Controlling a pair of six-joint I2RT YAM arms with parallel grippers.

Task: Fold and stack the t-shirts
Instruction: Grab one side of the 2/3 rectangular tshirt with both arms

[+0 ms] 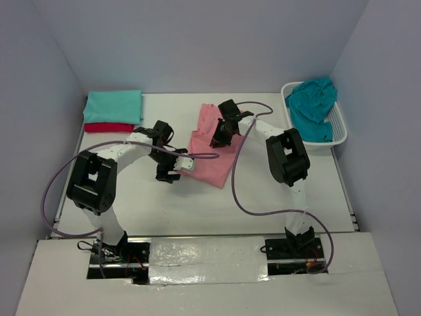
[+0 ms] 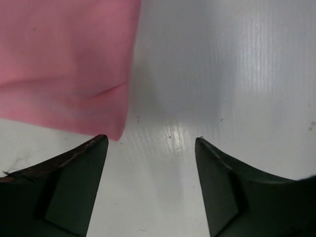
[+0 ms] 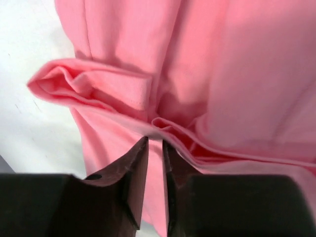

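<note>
A salmon pink t-shirt (image 1: 212, 163) lies partly folded in the middle of the white table (image 1: 171, 210). My right gripper (image 1: 217, 139) hangs over its upper part. In the right wrist view the jaws (image 3: 155, 140) stand a narrow slit apart, tips at a raised fold of the pink cloth (image 3: 222, 64), with nothing plainly pinched. My left gripper (image 1: 168, 175) is open just left of the shirt. Its wrist view shows the fingers (image 2: 151, 140) wide apart over bare table, the pink corner (image 2: 64, 59) beside the left fingertip. A mint-teal t-shirt (image 1: 113, 105) lies folded on a red one (image 1: 105, 127) at the back left.
A white lattice basket (image 1: 340, 130) at the back right holds a crumpled teal-blue t-shirt (image 1: 312, 105). Purple cables (image 1: 243, 197) loop from both arms over the table. Grey walls close in the left, back and right sides.
</note>
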